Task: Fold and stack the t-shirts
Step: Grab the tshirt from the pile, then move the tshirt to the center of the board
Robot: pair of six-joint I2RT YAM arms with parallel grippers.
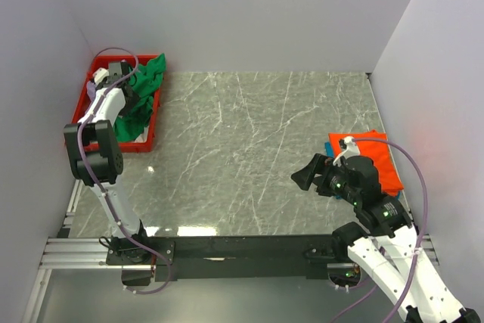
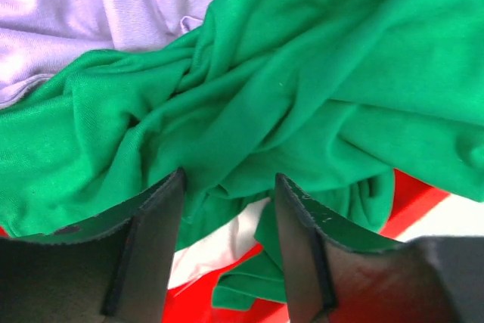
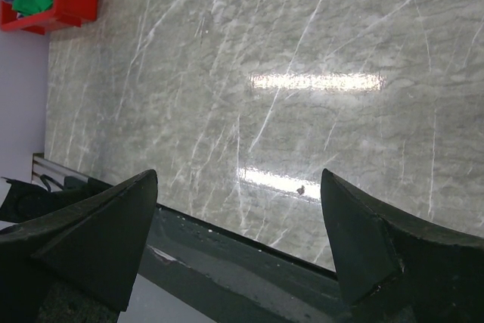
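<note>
Spread wide, the right pincer sits nearest to us, well above the grey marbled table, its two dark fingers far apart with only bare tabletop showing between them. Just beyond that arm's wrist, close to the table's right edge, we see an orange t-shirt lying flat and folded, with the edge of a blue t-shirt showing from underneath it. Well apart from these, at the far left corner against the wall, stands a red tray, and the left arm bends down into it. From the wrist view we see the left pincer parted, its fingertips at a rumpled green t-shirt, with a bunched fold of that cloth in the gap; we see space on either side of the fold, so nothing is pinched. Beneath the green folds a strip of white cloth and the tray's red floor show through. Farthest from the fingers, a lavender t-shirt lies crumpled, touching the green one.
</note>
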